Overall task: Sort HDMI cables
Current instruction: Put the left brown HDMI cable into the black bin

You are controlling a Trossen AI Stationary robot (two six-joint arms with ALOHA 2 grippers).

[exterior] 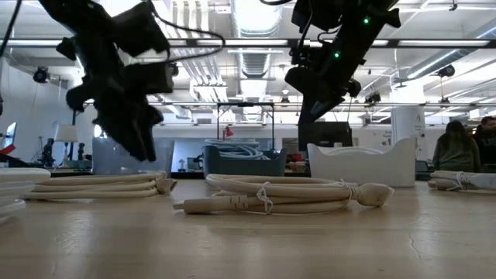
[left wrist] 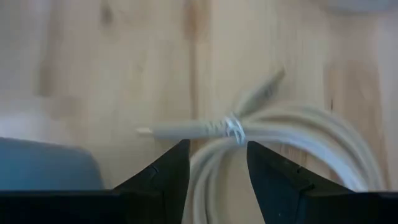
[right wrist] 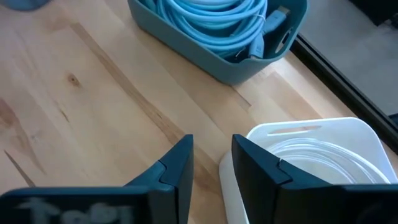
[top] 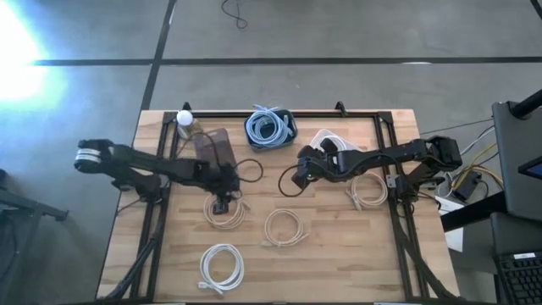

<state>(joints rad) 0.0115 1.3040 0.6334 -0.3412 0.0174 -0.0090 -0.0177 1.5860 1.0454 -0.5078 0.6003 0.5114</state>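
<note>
Currently I have the left gripper (top: 222, 203) low over a beige coil (top: 225, 212) on the desk (top: 339, 263), left of centre. In the left wrist view its fingers (left wrist: 163, 177) stand spread, nothing between them, straddling the strands just short of the wire tie (left wrist: 234, 126) that binds the coil.

Other cables as they lie: a second beige coil (top: 285, 226) near the middle, a third (top: 367, 191) under the right arm, a white coil (top: 222, 266) towards the near edge. Light blue cables fill the blue bin (top: 284, 119) at the far edge; white cable lies in the white bin (right wrist: 357, 134) beside it.

The right gripper (top: 302, 172) is raised near the white bin. Its fingers (right wrist: 177, 165) hold nothing and show a moderate gap.

Handling assessment: these cables look light, limp and smooth-jacketed. I judge that a coil will sag and swing when lifted, and loose turns may slide out of a narrow pinch. The plug ends (left wrist: 267, 82) are rigid but stick out past the tie; gripping one would likely leave the rest dangling.

Recommended hold: across the bundled strands right at the tie, where the turns are gathered tight. That is the spot the left fingers now bracket. Risk noted: closing on only some strands could pull the loop out of shape and leave part of it dragging on the desk.
</note>
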